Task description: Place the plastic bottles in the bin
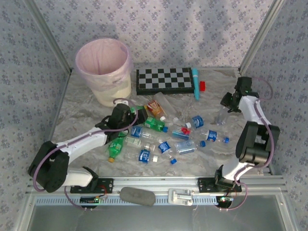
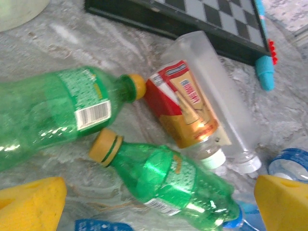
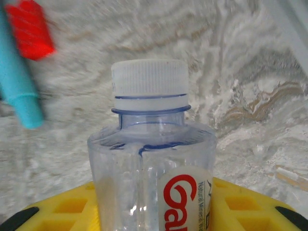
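Plastic bottles (image 1: 165, 147) lie heaped in the middle of the table (image 1: 77, 110). The bin (image 1: 115, 86) stands at the far left, just past the heap. My right hand (image 1: 230, 102), well apart from the bin, is closing on a clear bottle (image 3: 150, 159) at its label, leaving the white cap and neck free; I'd guess that's for a clean drop. My left hand (image 1: 131, 117) is spread wide and hovers over the green bottles (image 2: 168, 180). Its pads are still well above the table, so it looks to be still lining up to grab.
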Action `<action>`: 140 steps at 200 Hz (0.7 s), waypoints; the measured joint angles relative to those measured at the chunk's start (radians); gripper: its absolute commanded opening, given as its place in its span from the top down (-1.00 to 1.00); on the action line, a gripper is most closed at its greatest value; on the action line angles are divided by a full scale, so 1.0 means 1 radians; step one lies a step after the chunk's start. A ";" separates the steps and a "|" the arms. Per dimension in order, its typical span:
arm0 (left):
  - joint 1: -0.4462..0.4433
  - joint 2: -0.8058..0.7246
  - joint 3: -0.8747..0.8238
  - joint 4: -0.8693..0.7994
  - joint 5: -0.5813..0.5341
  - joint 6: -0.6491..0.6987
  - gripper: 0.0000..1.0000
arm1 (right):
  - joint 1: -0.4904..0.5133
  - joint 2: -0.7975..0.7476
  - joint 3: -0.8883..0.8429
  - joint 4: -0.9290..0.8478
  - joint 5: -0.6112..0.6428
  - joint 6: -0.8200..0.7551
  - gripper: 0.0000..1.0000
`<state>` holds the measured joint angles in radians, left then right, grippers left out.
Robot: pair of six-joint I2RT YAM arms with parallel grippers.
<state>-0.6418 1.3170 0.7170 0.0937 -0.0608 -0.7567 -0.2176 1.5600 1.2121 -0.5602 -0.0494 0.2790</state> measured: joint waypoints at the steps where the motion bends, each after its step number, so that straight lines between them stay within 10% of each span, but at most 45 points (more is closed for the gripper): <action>1: 0.000 0.000 0.001 0.000 0.002 0.001 -1.00 | 0.002 -0.006 0.000 0.000 -0.001 0.000 0.12; 140: -0.088 0.083 0.128 0.188 0.444 0.147 -1.00 | 0.557 -0.150 -0.123 0.279 -0.268 0.286 0.15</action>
<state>-0.7296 1.4002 0.8448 0.2821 0.3832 -0.6098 0.3393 1.4105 1.0893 -0.2810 -0.3172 0.5652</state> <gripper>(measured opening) 0.999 0.425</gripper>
